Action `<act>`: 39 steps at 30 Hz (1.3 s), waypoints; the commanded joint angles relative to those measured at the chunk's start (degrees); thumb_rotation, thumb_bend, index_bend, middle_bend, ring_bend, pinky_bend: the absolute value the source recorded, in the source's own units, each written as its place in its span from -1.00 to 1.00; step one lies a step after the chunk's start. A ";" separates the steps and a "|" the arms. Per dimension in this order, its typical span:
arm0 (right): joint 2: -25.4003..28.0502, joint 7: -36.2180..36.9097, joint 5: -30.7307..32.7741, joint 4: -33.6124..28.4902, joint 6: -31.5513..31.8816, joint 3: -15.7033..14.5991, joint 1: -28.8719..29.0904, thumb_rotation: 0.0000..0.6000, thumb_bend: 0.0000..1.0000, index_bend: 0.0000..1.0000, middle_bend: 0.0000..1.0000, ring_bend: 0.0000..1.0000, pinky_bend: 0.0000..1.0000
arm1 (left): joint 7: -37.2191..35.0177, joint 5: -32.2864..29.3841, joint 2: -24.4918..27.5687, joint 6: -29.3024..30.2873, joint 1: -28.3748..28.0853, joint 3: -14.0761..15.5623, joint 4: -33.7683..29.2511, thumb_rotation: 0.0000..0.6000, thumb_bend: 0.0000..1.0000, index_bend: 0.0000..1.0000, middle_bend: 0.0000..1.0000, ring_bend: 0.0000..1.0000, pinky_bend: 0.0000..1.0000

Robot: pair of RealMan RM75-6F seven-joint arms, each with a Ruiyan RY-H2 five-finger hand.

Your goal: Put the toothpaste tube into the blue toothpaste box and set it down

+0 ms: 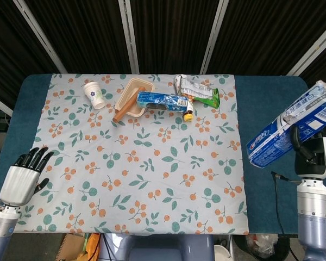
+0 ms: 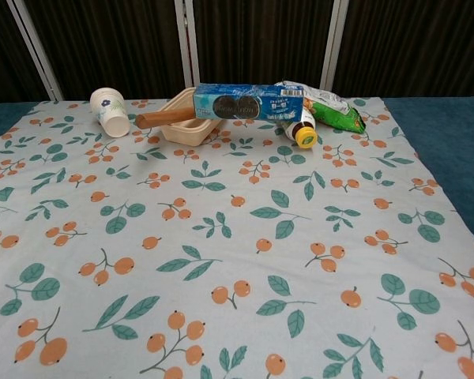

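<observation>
Dark slatted panels behind, and a blue table [image 1: 266, 103] under one leafy cloth [image 1: 146, 163]. Right hand [image 1: 311, 155] at 3 o'clock grips the blue box [image 1: 291, 130], tilted, off the cloth. Can't see the tube, so I'd guess it's already inside and only the setting down is left. Left hand [image 1: 23, 176] at 8 o'clock is empty, fingers apart. Up at 12: one more carton [image 1: 161, 100], one tray [image 1: 131, 95] with one roller [image 1: 127, 104], one green pouch [image 1: 201, 92], one cup [image 1: 94, 94], one small bottle [image 1: 188, 112].
</observation>
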 commanded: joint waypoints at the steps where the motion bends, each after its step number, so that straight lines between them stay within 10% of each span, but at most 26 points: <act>1: -0.12 -10.89 -2.34 2.43 -1.86 -5.49 2.00 1.00 0.02 0.05 0.17 0.11 0.06 | -0.05 0.34 0.02 -0.31 0.08 -0.15 -0.14 1.00 -0.98 -0.60 -0.65 -0.61 -0.30; 17: -20.58 -54.39 -10.90 20.27 -4.41 -28.06 9.49 1.00 0.02 0.05 0.17 0.11 0.06 | -0.81 1.07 0.14 -1.95 0.90 -1.55 -0.86 1.00 -0.98 -0.60 -0.64 -0.61 -0.30; 24: -29.67 -63.22 -9.26 28.20 -3.82 -29.97 11.03 1.00 0.02 -0.06 0.16 0.01 0.04 | -1.25 1.13 0.26 -2.49 1.21 -2.18 -1.21 1.00 -0.98 -0.60 -0.65 -0.61 -0.30; 31: -33.34 -71.41 -5.90 29.84 -6.41 -31.23 13.03 1.00 -0.10 -0.97 -0.59 -0.79 -0.54 | -1.82 0.74 0.36 -3.09 1.60 -2.82 -1.56 1.00 -0.98 -0.60 -0.66 -0.61 -0.30; 39: -32.07 -78.12 -4.86 23.38 -5.49 -30.97 14.20 1.00 -0.23 -1.00 -0.85 -1.00 -0.72 | -1.83 0.65 0.67 -3.42 2.07 -3.27 -2.54 1.00 -0.98 -0.63 -0.70 -0.64 -0.33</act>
